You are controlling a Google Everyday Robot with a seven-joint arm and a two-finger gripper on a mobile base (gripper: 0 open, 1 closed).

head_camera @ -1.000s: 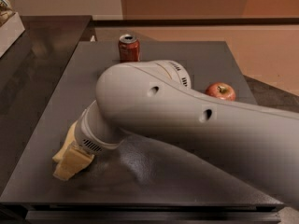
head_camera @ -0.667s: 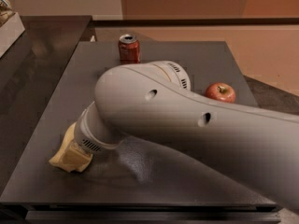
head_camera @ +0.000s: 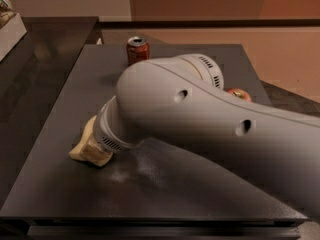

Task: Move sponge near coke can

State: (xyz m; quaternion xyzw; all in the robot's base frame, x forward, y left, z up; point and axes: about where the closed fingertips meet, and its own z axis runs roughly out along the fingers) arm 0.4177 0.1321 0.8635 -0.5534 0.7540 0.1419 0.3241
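I have the claw (head_camera: 96, 143) low on the worktop (head_camera: 55, 199), well apart from the coke can (head_camera: 137, 50) and to its near left. The can stands upright at the far side. The sponge (head_camera: 79, 154) lies at the claw's tip, touching it. The wrist hides the grip, so I cannot tell whether the claw is open or closed on it. I judge this to be the pickup step. The next move calls for a firm hold, then a carry towards the can that stops beside it without knocking it.

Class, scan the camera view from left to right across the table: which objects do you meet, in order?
In order: sponge → coke can → apple, peeking from behind the arm. The gripper is down at the sponge, at the left front of the table, overlapping it, so it gets no separate place.
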